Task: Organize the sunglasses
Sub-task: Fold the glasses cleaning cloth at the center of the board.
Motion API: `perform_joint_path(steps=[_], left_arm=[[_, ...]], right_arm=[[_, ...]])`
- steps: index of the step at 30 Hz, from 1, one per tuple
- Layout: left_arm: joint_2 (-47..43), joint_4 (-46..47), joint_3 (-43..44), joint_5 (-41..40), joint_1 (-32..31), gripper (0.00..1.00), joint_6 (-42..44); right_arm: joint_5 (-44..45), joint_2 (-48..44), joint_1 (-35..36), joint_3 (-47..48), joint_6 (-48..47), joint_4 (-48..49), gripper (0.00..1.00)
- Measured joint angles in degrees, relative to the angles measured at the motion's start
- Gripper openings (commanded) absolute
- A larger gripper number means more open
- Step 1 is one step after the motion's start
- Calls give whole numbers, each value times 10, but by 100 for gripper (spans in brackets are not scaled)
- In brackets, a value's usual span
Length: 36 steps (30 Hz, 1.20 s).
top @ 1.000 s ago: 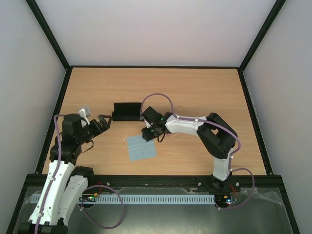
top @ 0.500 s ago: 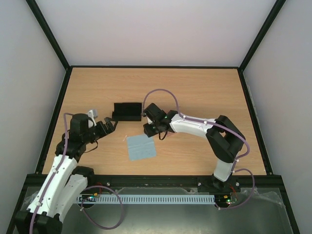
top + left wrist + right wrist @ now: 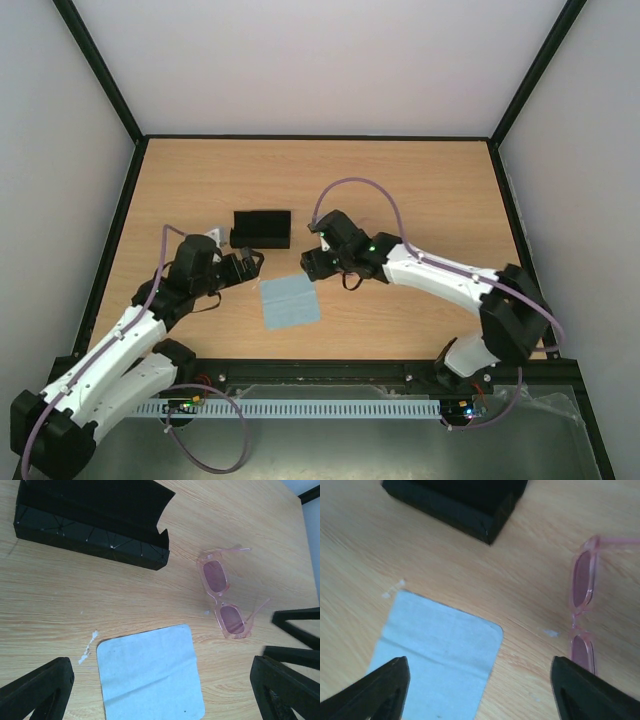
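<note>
The pink sunglasses lie open on the table, lenses upright, to the right of the open black case and above the light blue cloth. They also show in the right wrist view, at the right edge. In the top view the right gripper hides them. My left gripper is open and empty, low over the cloth's left side, with the cloth just right of it. My right gripper is open and empty, between the cloth and the sunglasses.
The case stands behind the cloth on the wooden table, and also shows in the right wrist view. Small white scraps lie left of the cloth. Black frame rails border the table.
My left gripper has moved right, toward the cloth and case. My right arm has stretched out, its gripper shifting slightly right and away. Both grippers stay open.
</note>
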Motion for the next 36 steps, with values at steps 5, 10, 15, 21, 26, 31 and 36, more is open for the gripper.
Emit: perform_joint_path(steps=[5, 10, 15, 21, 26, 31, 36], left_arm=[[27, -8, 26, -46, -44, 99, 0], [71, -23, 73, -76, -79, 99, 8], [99, -41, 108, -93, -98, 99, 14], [134, -58, 107, -121, -122, 99, 3], [148, -53, 92, -148, -147, 99, -13], [148, -39, 61, -151, -152, 99, -37], [151, -33, 60, -154, -168, 99, -55]], right_arm=[[12, -65, 0, -1, 6, 2, 99], [51, -85, -8, 24, 41, -31, 99], [94, -124, -18, 49, 55, -40, 99], [95, -135, -20, 56, 25, -32, 99], [79, -128, -20, -5, 34, -3, 99], [47, -80, -20, -16, 47, -13, 98], [19, -81, -20, -32, 59, -28, 73]])
